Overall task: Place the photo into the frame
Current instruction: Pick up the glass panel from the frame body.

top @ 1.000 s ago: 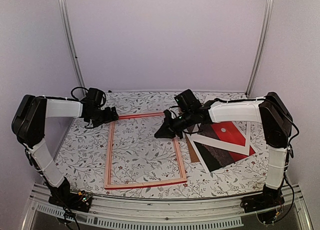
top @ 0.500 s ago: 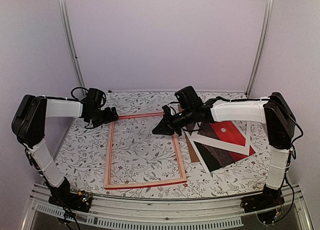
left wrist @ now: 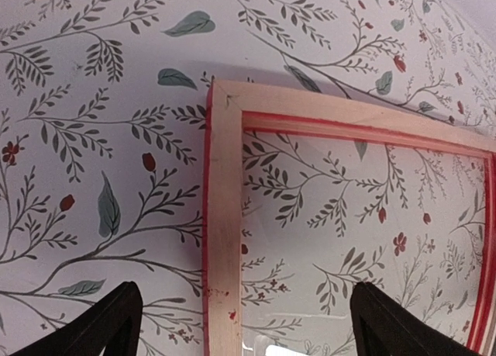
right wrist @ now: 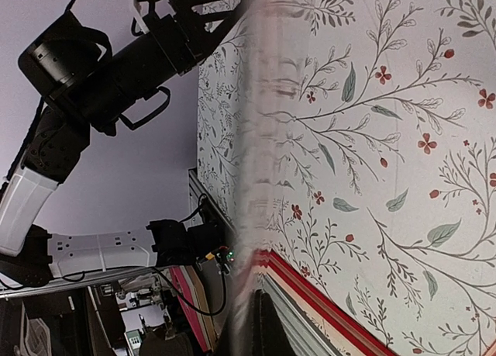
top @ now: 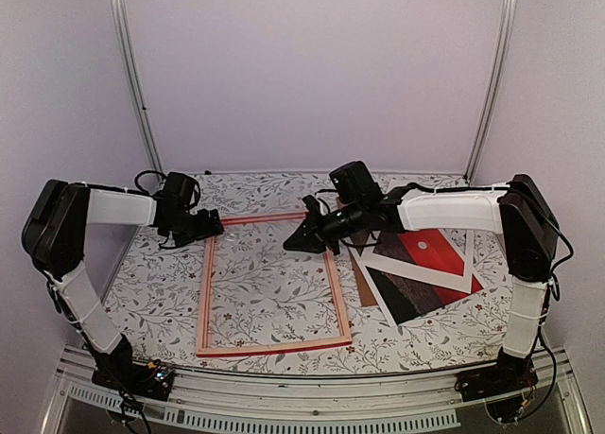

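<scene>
1. Frame [top: 274, 347] lies pale back up on the floral surface [top: 142, 283], centre-left of the top view.
2. Photo [top: 430, 248] sits to its right, outside it, with a white mat [top: 416, 269] strip across it.
3. Left end effector [top: 210, 224]: released, fingers spread over the frame's upper-left corner.
4. Right end effector [top: 301, 237] is at the upper-right corner. Wrist view is blurred, so I can't tell its grip.
5. Risk: a one-sided pull pivots the frame into the photo stack, and the mat could lift with the photo.
</scene>
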{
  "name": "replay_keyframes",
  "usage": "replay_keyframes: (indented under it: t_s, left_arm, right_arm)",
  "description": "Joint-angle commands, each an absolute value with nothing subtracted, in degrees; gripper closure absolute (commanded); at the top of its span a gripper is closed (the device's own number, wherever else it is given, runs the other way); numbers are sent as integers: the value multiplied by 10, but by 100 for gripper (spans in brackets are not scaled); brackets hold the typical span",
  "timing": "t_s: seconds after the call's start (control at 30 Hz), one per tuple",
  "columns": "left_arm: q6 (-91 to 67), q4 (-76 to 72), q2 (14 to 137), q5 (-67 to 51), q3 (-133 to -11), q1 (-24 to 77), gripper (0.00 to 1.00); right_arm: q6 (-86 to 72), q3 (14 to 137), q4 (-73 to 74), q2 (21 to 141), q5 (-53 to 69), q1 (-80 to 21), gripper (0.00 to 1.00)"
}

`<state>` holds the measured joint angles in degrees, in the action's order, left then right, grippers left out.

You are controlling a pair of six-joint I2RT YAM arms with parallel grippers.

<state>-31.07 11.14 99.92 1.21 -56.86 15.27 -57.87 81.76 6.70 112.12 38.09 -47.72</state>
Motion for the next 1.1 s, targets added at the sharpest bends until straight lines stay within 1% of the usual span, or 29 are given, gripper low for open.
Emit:
replay_keyframes:
  t_s: [0.0, 0.33, 0.73, 1.07]
  left_arm:
    - [-312, 111, 977, -24, -555, 151, 4]
    - [-321, 105, 954, -92, -522, 124, 4]
    - [-333, 90, 931, -140, -500, 91, 4]
    - [-336, 86, 926, -142, -497, 83, 4]
  right_arm:
    - [-579, 825, 39, 1094, 387, -483, 100]
    - [-584, 820, 25, 1088, 390, -484, 100]
    - [-586, 818, 6, 1085, 397, -489, 100]
    - [-589, 817, -20, 1088, 407, -489, 100]
